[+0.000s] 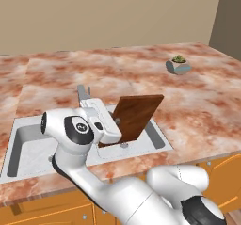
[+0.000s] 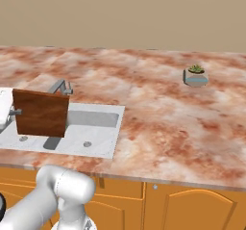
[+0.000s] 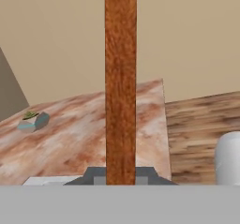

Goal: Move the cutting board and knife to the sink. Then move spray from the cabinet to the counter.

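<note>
In the left base view, the arm's white elbow stood nearest the lens, and beyond it your gripper [image 1: 116, 121] was pinching the cutting board [image 1: 136, 116] by one edge, holding it on edge and tilted over the right part of the sink [image 1: 157, 135]; whether its lower corner touched the basin could not be told, as the hand covered it. The faucet [image 1: 83, 95] stood just behind the hand, and a potted succulent [image 1: 178, 65] sat well apart on the counter [image 1: 197, 106]. In the right base view, the board hung upright over the basin's left and back part, its bottom edge appearing close to the sink [image 2: 98, 128] floor, with the faucet [image 2: 61, 86] just behind its top edge. In the hand view, the board [image 3: 120, 78] ran as a narrow vertical strip clamped between the fingertips [image 3: 97, 175]. In my judgement, you should have lowered it until an edge bore on the basin, kept it off the faucet, and let it lean before releasing, since a drop from height would likely send it sliding out.
</note>
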